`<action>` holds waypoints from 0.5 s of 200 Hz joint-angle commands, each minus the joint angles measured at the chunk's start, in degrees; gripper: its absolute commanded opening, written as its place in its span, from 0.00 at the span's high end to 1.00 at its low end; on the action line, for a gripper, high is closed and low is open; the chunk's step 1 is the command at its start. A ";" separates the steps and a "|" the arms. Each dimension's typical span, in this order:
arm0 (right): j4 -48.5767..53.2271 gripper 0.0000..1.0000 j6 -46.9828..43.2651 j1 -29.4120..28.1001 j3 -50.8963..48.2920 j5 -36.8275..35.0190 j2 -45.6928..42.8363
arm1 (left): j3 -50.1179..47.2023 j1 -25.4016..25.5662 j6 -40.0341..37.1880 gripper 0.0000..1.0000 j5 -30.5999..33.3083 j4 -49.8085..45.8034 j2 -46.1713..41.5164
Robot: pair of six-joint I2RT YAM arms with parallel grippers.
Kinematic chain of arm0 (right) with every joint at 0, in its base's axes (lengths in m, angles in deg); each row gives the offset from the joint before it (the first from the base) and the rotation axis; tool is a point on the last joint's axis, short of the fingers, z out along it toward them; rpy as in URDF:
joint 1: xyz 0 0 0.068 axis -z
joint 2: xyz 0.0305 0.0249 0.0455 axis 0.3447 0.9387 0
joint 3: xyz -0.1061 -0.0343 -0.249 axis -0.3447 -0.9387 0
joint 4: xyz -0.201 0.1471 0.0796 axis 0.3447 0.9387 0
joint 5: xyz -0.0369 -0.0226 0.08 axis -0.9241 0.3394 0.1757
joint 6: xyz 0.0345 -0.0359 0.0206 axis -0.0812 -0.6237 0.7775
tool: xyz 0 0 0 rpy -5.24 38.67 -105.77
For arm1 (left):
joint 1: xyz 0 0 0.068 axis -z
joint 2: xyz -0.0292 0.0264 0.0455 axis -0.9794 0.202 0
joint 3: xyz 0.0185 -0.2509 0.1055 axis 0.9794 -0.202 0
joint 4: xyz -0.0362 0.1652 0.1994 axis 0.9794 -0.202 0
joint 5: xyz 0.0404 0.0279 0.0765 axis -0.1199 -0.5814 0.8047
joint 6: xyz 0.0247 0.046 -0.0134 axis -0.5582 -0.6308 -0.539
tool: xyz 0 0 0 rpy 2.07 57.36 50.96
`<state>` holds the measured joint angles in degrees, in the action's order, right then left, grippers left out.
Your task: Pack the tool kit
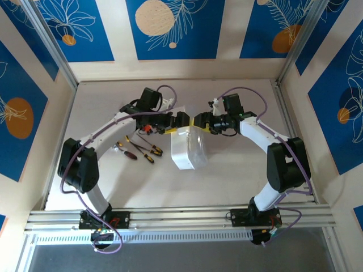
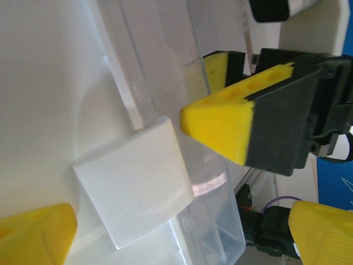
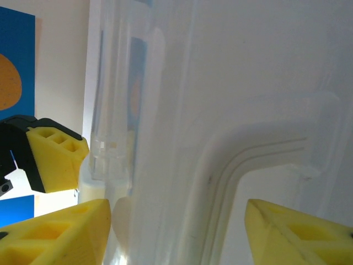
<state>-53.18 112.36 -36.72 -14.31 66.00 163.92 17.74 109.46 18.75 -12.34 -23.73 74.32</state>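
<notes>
Clear case (image 1: pixel 190 150) runs lengthwise nearward from its far edge, where left gripper (image 1: pixel 182 120) gapes wide and right gripper (image 1: pixel 199 120) stands half-spread, grip unclear.

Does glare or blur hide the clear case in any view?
Top external: even light, sharp, the clear case reading milky white. Left wrist: left side blown out to white, white latch fairly crisp. Right wrist: case wall too close, soft, with pale reflections.

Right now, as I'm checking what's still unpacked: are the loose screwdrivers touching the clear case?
Apart. The top view shows the screwdrivers lying left of the clear case, with a strip of bare table between them.
</notes>
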 commanded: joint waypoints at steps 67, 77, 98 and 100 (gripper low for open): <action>-3.50 0.50 3.03 -3.03 -5.61 1.98 -0.23 | 2.10 2.69 5.01 0.00 -2.23 6.09 5.46; -4.01 0.51 3.33 -3.14 -6.07 2.17 -0.10 | 2.29 3.02 5.49 0.00 -3.34 7.24 6.01; -4.28 0.54 3.47 -3.29 -6.23 2.39 -0.09 | 2.64 3.44 5.47 0.00 -5.74 9.09 7.01; -4.27 0.54 3.46 -3.33 -6.24 2.44 -0.02 | 2.69 3.50 5.47 0.00 -5.89 9.30 7.09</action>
<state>-59.36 115.36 -36.81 -18.20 65.80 162.23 19.88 110.03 23.65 -12.93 -22.18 76.84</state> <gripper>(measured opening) 0.477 0.997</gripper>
